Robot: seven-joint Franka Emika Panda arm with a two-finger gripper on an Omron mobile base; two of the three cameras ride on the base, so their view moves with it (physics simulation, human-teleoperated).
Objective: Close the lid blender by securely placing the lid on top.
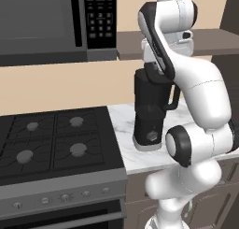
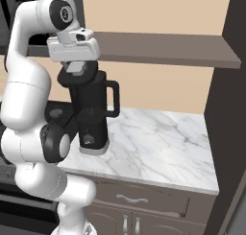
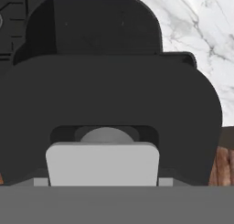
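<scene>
Blender (image 1: 150, 112) stands on the marble counter (image 2: 158, 138) just beside the stove (image 1: 51, 144), and the lid (image 2: 77, 76) sits tilted at its jar's top under the gripper (image 2: 74, 67), which seems clamped on it. I judge the cap light, rigid and slick, best pinched by the raised grey handle in its middle and pressed down level.

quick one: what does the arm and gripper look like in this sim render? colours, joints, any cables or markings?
Glossy white rounded arm segments with black bands and black round caps at the joints. The hand is a boxy white block with a small dark slot on its side. The gripper beneath it has pale grey pads on a dark mount. No cables are visible, but there is a small white logo on a black joint cap near the top of the arm.
</scene>
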